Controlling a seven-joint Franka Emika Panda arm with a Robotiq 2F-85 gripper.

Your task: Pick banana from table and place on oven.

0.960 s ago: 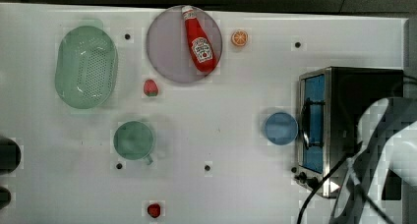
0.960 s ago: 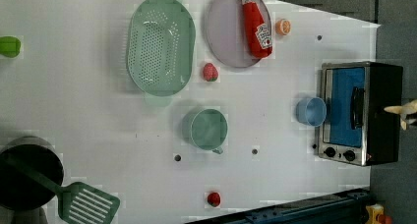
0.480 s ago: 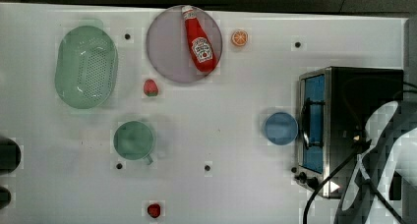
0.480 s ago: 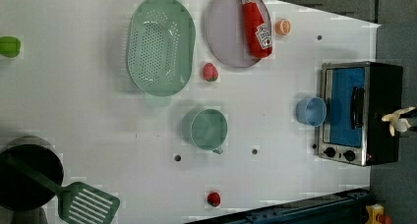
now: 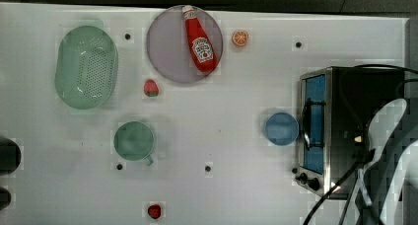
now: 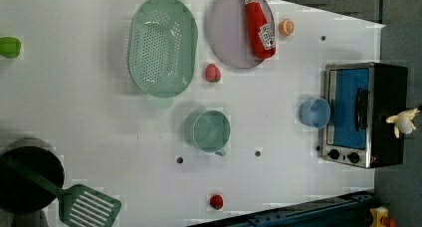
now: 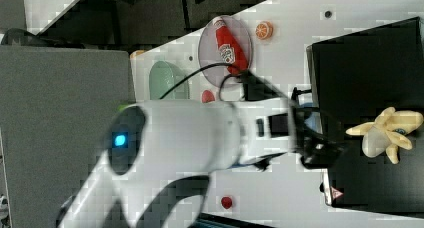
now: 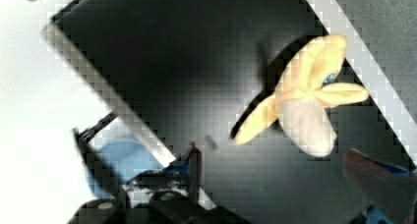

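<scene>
Arm retreated; banana (image 7: 386,131) on oven (image 7: 370,88) top, fingers open; blue bowl (image 5: 281,129) nearby.

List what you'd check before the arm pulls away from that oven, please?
1. Banana resting on the oven's black top: ok.
2. Fingers apart and off the banana: ok; the wrist view shows a gap between them and it.
3. Banana well in from the edge: not ok; in the left view it sits at the top's right edge, tips over the rim.
4. Banana steady, not about to roll: cannot tell.
5. Blue bowl clear of the arm: ok; it stands on the table before the door.
</scene>
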